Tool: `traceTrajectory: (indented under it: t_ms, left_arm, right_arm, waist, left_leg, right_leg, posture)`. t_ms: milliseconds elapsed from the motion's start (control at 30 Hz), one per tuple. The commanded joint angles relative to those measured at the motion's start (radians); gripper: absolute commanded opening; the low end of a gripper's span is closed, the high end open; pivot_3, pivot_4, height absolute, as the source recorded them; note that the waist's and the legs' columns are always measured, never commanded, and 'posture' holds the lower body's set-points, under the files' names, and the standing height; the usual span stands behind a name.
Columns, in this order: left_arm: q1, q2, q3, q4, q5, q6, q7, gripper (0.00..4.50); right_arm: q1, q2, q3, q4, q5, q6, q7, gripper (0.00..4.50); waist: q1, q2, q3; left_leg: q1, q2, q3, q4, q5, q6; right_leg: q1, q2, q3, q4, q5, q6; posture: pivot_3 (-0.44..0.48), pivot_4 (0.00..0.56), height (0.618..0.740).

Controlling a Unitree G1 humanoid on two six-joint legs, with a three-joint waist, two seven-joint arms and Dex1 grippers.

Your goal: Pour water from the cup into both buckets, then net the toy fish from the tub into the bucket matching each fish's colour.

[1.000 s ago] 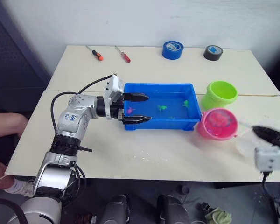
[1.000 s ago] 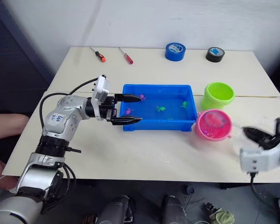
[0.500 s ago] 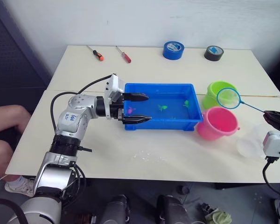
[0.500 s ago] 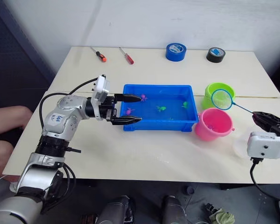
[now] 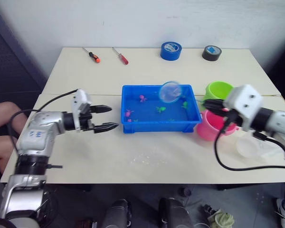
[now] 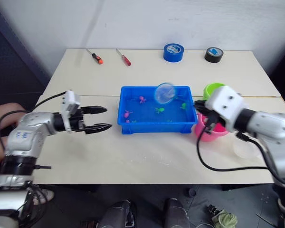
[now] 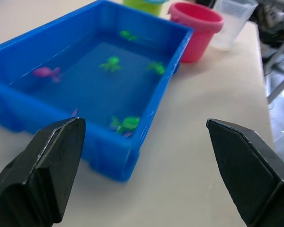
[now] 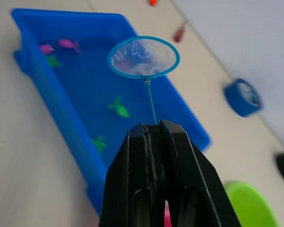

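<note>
Several toy fish (image 5: 142, 99) float in the tub (image 5: 133, 127). My right pincer (image 8: 155, 137) grips the net (image 5: 170, 91), its hoop above the water. I'd dip under one fish, then lift level. My left pincer (image 5: 100, 118) moves away, open, from the tub.

No readable text anywhere right now: the markings on the blue tape roll (image 5: 170, 50) are too small to make out.

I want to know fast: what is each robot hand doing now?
Left hand: open, holding nothing, beside the tub.
Right hand: closed on the net, over the tub.
</note>
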Motion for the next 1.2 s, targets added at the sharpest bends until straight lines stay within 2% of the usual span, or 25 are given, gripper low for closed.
traceTrajectory:
  t_ms: [33, 267, 400, 833, 1200]
  left_arm:
    - [0.061, 0.038, 0.079, -0.132, -0.031, 0.046, 0.054, 4.47]
    - [0.147, 0.062, 0.139, -0.285, -0.072, 0.133, 0.116, 4.47]
    - [0.175, 0.067, 0.157, -0.329, -0.085, 0.156, 0.141, 4.47]
    - [0.144, 0.052, 0.134, -0.325, -0.087, 0.152, 0.176, 4.47]
    - [0.102, 0.035, 0.122, -0.317, -0.088, 0.142, 0.190, 4.47]
  right_arm:
    - [-0.116, 0.038, 0.140, 0.119, -0.061, -0.020, 0.053, 0.00]
    - [-0.246, 0.129, 0.278, 0.326, -0.153, -0.162, 0.128, 0.00]
    - [-0.288, 0.167, 0.304, 0.405, -0.190, -0.212, 0.139, 0.00]
    - [-0.365, 0.311, 0.180, 0.615, -0.083, 0.080, 0.073, 0.00]
    - [-0.438, 0.392, 0.163, 0.788, -0.112, 0.037, -0.017, 0.00]
  waist:
    - [0.006, 0.000, 0.000]
    - [0.002, 0.000, 0.000]
    - [-0.004, 0.000, 0.000]
    - [-0.004, 0.000, 0.000]
    - [-0.008, 0.001, 0.000]
  left_leg:
    - [-0.001, -0.001, 0.000, 0.000, 0.000, 0.000]
    - [-0.006, -0.002, -0.003, 0.001, 0.000, 0.001]
    - [-0.006, -0.001, -0.003, 0.001, 0.000, 0.000]
    - [-0.006, -0.001, -0.003, 0.000, 0.000, 0.000]
    - [-0.006, -0.001, -0.003, 0.000, 0.000, 0.000]
  right_leg:
    - [0.000, -0.001, 0.000, 0.000, 0.000, 0.000]
    - [-0.002, -0.002, -0.007, 0.000, 0.001, 0.001]
    - [-0.003, -0.001, -0.007, 0.000, 0.000, 0.001]
    - [-0.003, -0.001, -0.008, 0.000, 0.000, 0.001]
    - [-0.003, 0.000, -0.008, 0.000, 0.000, 0.001]
  posture:
    - [0.000, 0.150, 0.740]
    - [0.000, 0.150, 0.740]
    - [0.000, 0.150, 0.740]
    - [0.000, 0.150, 0.740]
    - [0.000, 0.150, 0.740]
